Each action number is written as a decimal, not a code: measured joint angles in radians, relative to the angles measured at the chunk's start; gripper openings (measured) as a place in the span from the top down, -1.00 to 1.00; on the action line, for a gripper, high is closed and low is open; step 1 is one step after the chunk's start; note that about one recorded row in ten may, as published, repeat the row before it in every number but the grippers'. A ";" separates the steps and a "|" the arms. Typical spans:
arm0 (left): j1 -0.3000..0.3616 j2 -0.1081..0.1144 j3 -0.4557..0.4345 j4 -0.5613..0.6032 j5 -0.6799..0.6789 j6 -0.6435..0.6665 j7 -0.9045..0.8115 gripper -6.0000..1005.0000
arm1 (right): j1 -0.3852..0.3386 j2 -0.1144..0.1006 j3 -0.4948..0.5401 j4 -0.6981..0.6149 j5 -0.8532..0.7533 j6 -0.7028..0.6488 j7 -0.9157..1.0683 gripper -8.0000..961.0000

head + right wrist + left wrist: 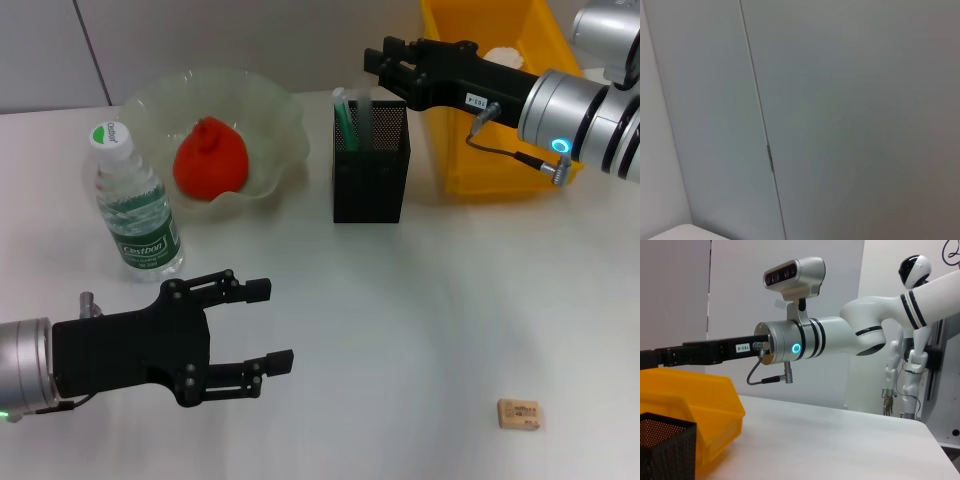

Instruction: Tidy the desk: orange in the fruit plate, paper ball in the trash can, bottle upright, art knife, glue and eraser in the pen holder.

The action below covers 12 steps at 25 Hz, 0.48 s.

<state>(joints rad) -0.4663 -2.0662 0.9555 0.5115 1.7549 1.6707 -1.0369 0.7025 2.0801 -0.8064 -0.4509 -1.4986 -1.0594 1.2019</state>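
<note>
Right gripper (378,58): hovers above pen holder (370,172), far right; grip state unclear.
Left gripper (268,325): spread wide, idle, near left.
Eraser (519,413): on table (420,310), near right, well apart from both.
Risk: a descending arm could clip the holder and tip it.

Bench (420,330): smooth matt white surface. Fruit plate (275,110): translucent pale-green glass, wavy rim. Orange (210,160): matt, slightly lumpy red-orange skin. Bottle (135,205): clear plastic, glossy green label. Pen holder (370,180): black perforated metal mesh. Trash can (500,150): bright yellow smooth plastic. Eraser (519,414): tan matt block, dark print. Left tool (260,325): matt black. Right arm (585,110): brushed silver metal, glossy white shell.
</note>
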 joint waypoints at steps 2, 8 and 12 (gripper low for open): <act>0.000 0.000 -0.001 0.001 0.000 0.001 0.000 -0.59 | 0.000 0.000 -0.001 0.000 0.000 -0.001 -0.005 0.58; 0.000 0.000 -0.003 0.003 0.000 0.002 0.000 -0.59 | -0.004 0.002 0.000 0.000 0.032 -0.009 -0.014 0.38; 0.000 0.000 -0.003 0.004 0.000 0.002 0.000 -0.59 | -0.007 0.002 -0.001 0.000 0.048 -0.017 -0.016 0.01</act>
<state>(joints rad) -0.4664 -2.0661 0.9526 0.5154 1.7549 1.6724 -1.0369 0.6957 2.0818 -0.8073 -0.4514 -1.4504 -1.0765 1.1855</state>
